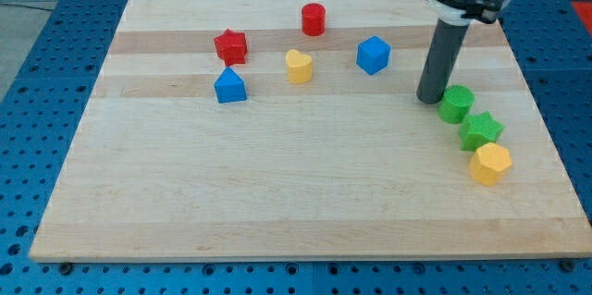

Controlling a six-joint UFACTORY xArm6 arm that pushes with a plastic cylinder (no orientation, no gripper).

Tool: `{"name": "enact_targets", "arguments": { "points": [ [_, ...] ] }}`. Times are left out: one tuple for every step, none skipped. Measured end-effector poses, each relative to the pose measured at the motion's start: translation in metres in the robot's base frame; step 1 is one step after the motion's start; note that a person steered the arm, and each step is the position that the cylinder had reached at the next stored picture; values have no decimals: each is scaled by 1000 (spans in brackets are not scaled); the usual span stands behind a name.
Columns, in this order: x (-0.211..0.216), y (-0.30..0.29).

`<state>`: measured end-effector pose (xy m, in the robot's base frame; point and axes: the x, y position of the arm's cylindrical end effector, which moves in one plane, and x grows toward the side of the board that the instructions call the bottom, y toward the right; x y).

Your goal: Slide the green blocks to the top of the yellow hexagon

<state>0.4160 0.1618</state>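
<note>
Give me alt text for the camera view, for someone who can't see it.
My tip rests on a wooden board, just left of a green cylinder; below that sit a green star and a yellow hexagon. Toward the view's top lie a red star, red cylinder, yellow heart, blue cube and blue triangular block.

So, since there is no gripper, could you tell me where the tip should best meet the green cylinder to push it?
I would press its upper-left side wall. My tip already sits just left of the green cylinder, which lies above the green star and yellow hexagon. Its round wall may slip aside, so push through its centre.
</note>
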Motion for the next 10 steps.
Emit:
{"name": "enact_targets", "arguments": {
  "points": [
    [0, 0],
    [0, 9],
    [0, 8],
    [8, -7],
    [18, -22],
    [21, -14],
    [21, -4],
    [21, 5],
    [21, 13],
    [21, 15]
  ]
}}
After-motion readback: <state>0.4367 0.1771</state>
